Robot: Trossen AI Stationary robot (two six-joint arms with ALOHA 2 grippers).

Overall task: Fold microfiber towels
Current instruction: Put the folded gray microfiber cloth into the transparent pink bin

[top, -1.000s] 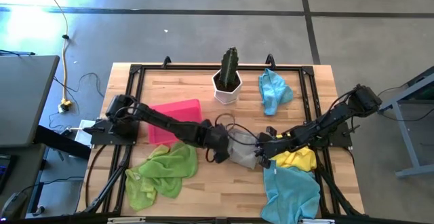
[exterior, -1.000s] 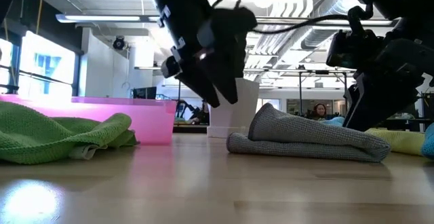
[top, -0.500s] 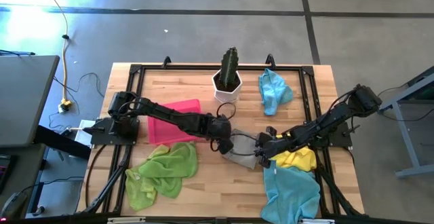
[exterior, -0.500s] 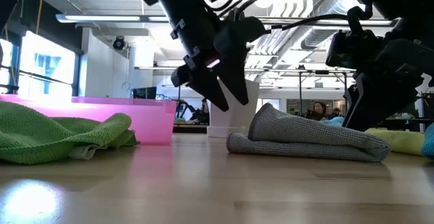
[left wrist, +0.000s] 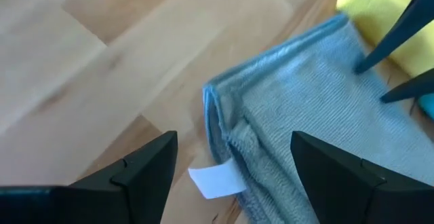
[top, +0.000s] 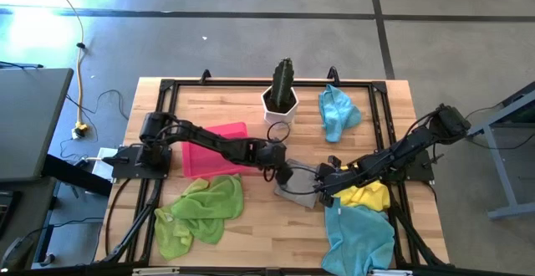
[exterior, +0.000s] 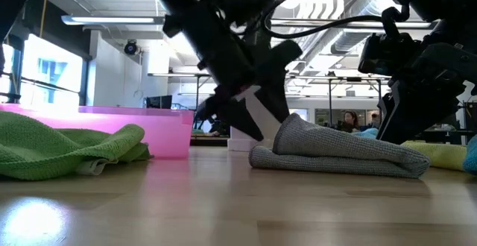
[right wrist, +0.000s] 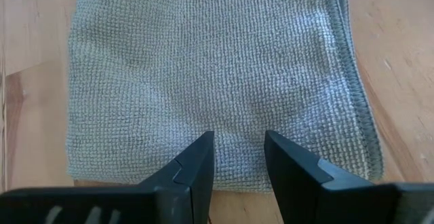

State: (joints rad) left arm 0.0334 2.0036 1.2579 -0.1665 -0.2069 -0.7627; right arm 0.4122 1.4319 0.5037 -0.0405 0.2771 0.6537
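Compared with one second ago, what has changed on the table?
The left end effector, open, swung from the grey towel's near side round to its far-left corner and came lower. The right end effector stayed pressing on the towel; the towel did not move.

The folded grey microfiber towel (right wrist: 217,81) looks nubbly, matt cloth; the pale wooden counter (left wrist: 102,61) beneath is smooth, lightly sheened.
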